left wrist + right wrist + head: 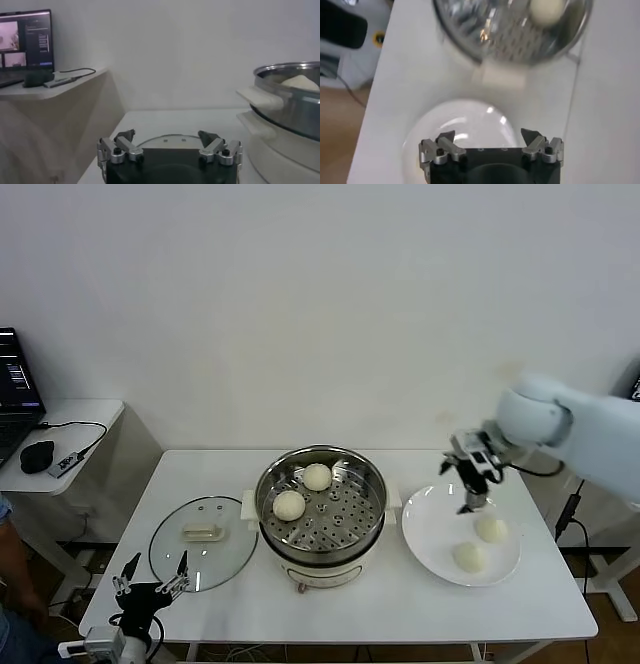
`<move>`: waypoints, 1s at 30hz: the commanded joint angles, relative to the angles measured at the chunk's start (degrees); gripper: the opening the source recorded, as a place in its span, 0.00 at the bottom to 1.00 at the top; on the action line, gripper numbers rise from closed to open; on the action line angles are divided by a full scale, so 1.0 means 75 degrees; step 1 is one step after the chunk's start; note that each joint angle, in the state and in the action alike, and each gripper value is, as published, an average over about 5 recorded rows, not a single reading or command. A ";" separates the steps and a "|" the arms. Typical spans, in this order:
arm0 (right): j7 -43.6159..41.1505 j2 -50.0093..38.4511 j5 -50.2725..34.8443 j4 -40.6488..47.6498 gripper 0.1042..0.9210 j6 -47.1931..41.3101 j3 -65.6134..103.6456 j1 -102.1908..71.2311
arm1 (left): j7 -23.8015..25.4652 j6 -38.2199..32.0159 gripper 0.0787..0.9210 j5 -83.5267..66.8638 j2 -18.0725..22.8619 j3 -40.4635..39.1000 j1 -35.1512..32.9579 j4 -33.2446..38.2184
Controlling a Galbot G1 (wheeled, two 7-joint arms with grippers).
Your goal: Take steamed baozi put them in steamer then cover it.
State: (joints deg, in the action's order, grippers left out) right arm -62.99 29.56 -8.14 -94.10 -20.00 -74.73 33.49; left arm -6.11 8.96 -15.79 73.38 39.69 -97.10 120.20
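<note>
Currently, two buns are loaded and two wait on the plate; lid off.

I find my right gripper (470,480) above the flat white round plate (425,524), jaws apart and empty, near the two small cream-white steamed buns (491,528) left there. Two more sit on the perforated tray of the shiny round steel steamer (320,509). The clear glass cover (203,543) with its cream handle lies on the white table (500,609) beside the pot. My left gripper (150,584) is held well up at the table's near edge, jaws apart. I judge the buns soft and light: grip gently across the sides. The lid looks fragile; take its handle.
</note>
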 commanded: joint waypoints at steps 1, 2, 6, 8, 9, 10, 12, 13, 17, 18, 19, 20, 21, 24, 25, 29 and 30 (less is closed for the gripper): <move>-0.0057 -0.1343 0.1434 -0.0172 0.88 0.0429 0.1167 -0.2154 | -0.0006 0.0005 0.88 -0.0001 -0.0013 0.0032 -0.0003 -0.0003; -0.0043 -0.1328 0.1474 -0.0109 0.88 0.0432 0.1417 -0.2420 | -0.0005 0.0006 0.88 -0.0003 -0.0019 0.0051 -0.0001 -0.0013; 0.0078 -0.1178 0.1700 0.0210 0.88 0.0345 0.2424 -0.3520 | -0.0004 0.0005 0.88 -0.0013 -0.0026 0.0124 -0.0019 -0.0042; 0.0130 -0.1093 0.1816 0.0365 0.88 0.0304 0.2847 -0.4111 | -0.0002 0.0002 0.88 -0.0015 -0.0024 0.0163 -0.0036 -0.0060; 0.0152 -0.1052 0.1859 0.0430 0.88 0.0307 0.2984 -0.4320 | -0.0001 0.0001 0.88 -0.0017 -0.0025 0.0183 -0.0043 -0.0074; 0.0174 -0.1006 0.1902 0.0495 0.88 0.0323 0.3093 -0.4525 | 0.0000 -0.0002 0.88 -0.0020 -0.0029 0.0203 -0.0048 -0.0090; 0.0218 -0.0912 0.1986 0.0621 0.88 0.0345 0.3273 -0.4832 | 0.0006 -0.0005 0.88 -0.0026 -0.0039 0.0242 -0.0054 -0.0122; 0.0235 -0.0866 0.2023 0.0678 0.88 0.0350 0.3338 -0.4937 | 0.0011 -0.0005 0.88 -0.0026 -0.0044 0.0253 -0.0055 -0.0135; 0.0272 -0.0689 0.2139 0.0852 0.88 0.0307 0.3538 -0.5252 | 0.0019 -0.0006 0.88 -0.0016 -0.0031 0.0268 -0.0053 -0.0156; 0.0285 -0.0646 0.2166 0.0890 0.88 0.0298 0.3564 -0.5308 | 0.0018 -0.0006 0.88 -0.0015 -0.0022 0.0268 -0.0051 -0.0158; 0.0304 -0.0606 0.2191 0.0931 0.88 0.0296 0.3577 -0.5348 | 0.0017 -0.0007 0.88 -0.0014 -0.0016 0.0269 -0.0048 -0.0162; 0.0328 -0.0564 0.2216 0.0977 0.88 0.0302 0.3593 -0.5388 | 0.0017 -0.0009 0.88 -0.0015 -0.0013 0.0270 -0.0044 -0.0172; 0.0356 -0.0516 0.2240 0.1034 0.88 0.0311 0.3610 -0.5423 | 0.0018 -0.0010 0.88 -0.0015 -0.0012 0.0271 -0.0039 -0.0184; 0.0459 -0.0347 0.2268 0.1195 0.88 0.0304 0.3709 -0.5531 | 0.0018 -0.0014 0.88 -0.0019 -0.0017 0.0281 -0.0019 -0.0225; 0.0491 -0.0284 0.2263 0.1241 0.88 0.0295 0.3745 -0.5564 | 0.0018 -0.0014 0.88 -0.0019 -0.0019 0.0286 -0.0013 -0.0236; 0.0583 -0.0072 0.2250 0.1360 0.88 0.0239 0.3824 -0.5631 | 0.0017 -0.0016 0.88 -0.0021 -0.0022 0.0302 0.0004 -0.0261; 0.0600 -0.0031 0.2250 0.1383 0.88 0.0224 0.3829 -0.5632 | 0.0016 -0.0016 0.88 -0.0021 -0.0022 0.0304 0.0007 -0.0263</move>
State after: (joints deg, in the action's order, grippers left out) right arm -59.46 27.05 7.38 -86.11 -18.13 -49.43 -3.96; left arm -5.98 8.84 -15.95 73.25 41.91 -97.07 118.31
